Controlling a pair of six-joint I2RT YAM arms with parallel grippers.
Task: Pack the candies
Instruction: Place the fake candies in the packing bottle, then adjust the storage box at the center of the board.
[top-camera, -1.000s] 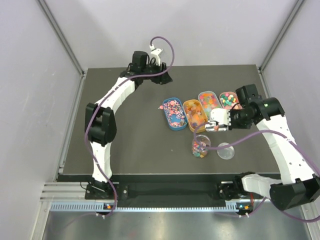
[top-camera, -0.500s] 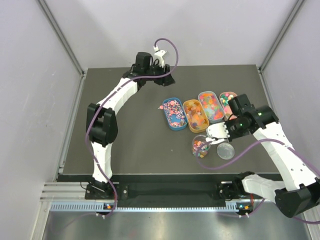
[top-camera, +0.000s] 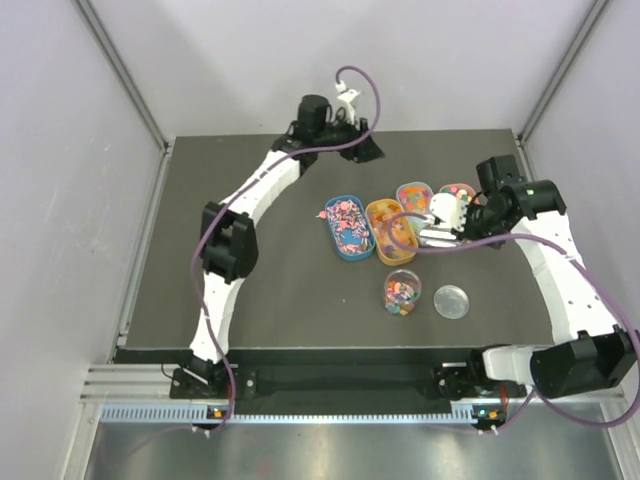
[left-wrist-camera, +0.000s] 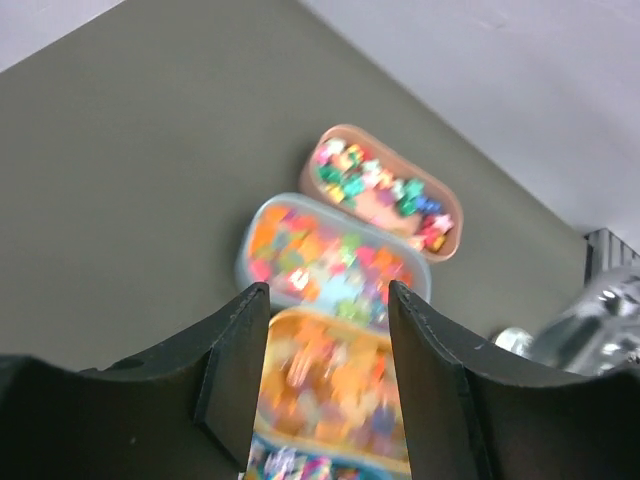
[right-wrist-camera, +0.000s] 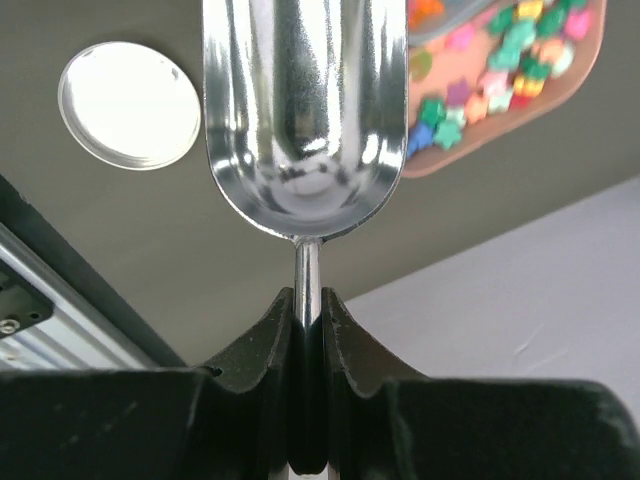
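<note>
The candies lie in four oval trays in a row: pink-black-white bits (top-camera: 347, 222), orange-yellow gummies (top-camera: 389, 230), rainbow gummies (top-camera: 414, 200) and pastel pieces (top-camera: 457, 191). Some candies sit in the open clear jar (top-camera: 402, 293). My right gripper (top-camera: 441, 224) is shut on the handle of the silver scoop (right-wrist-camera: 298, 110), whose bowl is empty and hangs over the trays' near ends. My left gripper (left-wrist-camera: 328, 372) is open and empty, high above the far side of the trays (left-wrist-camera: 380, 186). It is also in the top view (top-camera: 362, 150).
The jar's round clear lid (top-camera: 451, 301) lies flat to the right of the jar and also shows in the right wrist view (right-wrist-camera: 130, 104). Grey walls enclose the dark table (top-camera: 250, 270). The left arm's purple cable loops above the far edge.
My right gripper has carried the scoop from over the jar back up to the trays. My left gripper has moved right along the table's far edge.
</note>
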